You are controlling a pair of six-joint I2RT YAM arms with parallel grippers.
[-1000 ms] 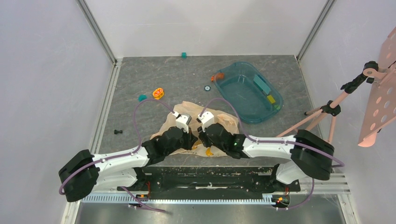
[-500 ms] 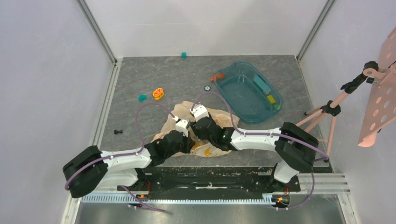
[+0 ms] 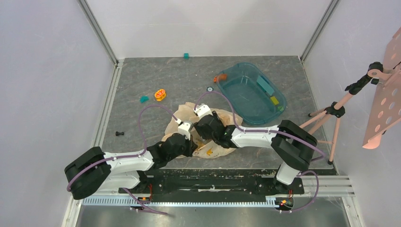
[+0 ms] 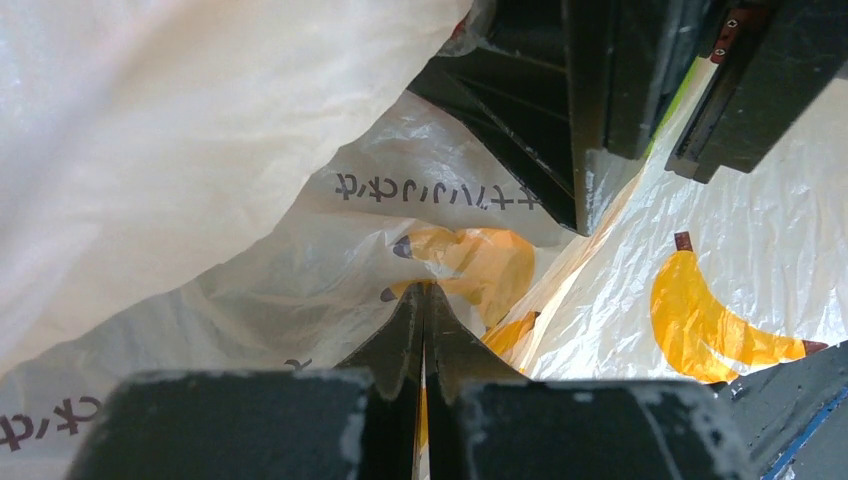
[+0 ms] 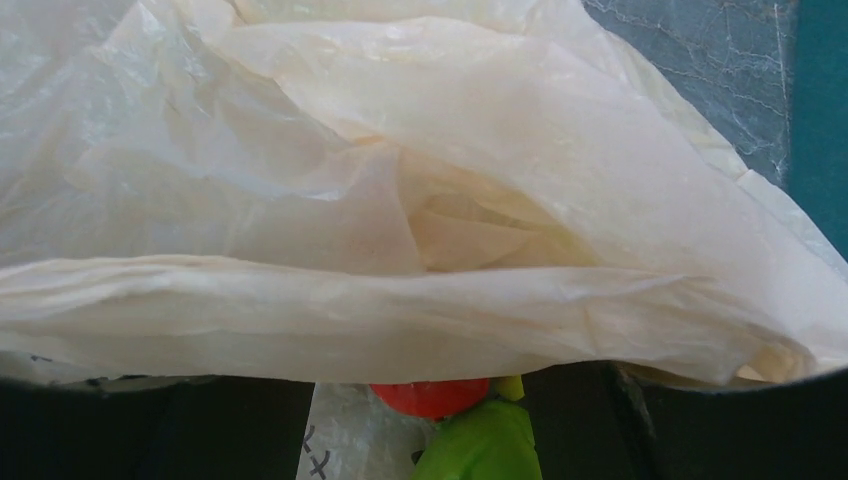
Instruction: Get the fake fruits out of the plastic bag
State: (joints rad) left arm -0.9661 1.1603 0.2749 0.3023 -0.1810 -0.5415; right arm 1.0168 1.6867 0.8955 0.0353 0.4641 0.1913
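Observation:
The plastic bag (image 3: 226, 119) lies crumpled near the table's front middle, with both grippers on it. My left gripper (image 3: 187, 143) is shut on a fold of the bag's printed film, as the left wrist view (image 4: 422, 292) shows. My right gripper (image 3: 206, 132) is inside the bag's mouth with its jaws apart, and bag film (image 5: 420, 200) drapes over its fingers. A red-orange fruit (image 5: 430, 395), a green fruit (image 5: 485, 448) and a sliver of yellow (image 5: 508, 387) sit between those fingers. The right gripper's fingers (image 4: 600, 110) show in the left wrist view above printed banana marks (image 4: 710, 320).
A teal tub (image 3: 253, 92) with small blocks stands at the back right; its edge shows in the right wrist view (image 5: 822, 100). An orange-yellow ring toy (image 3: 161, 94), a teal block (image 3: 143, 99) and a small black piece (image 3: 119, 134) lie on the left. A tripod (image 3: 331, 113) stands at the right.
My right gripper has moved toward the back and deeper into the bag, and its arm has swung in. My left gripper has shifted slightly toward the near edge, still on the bag.

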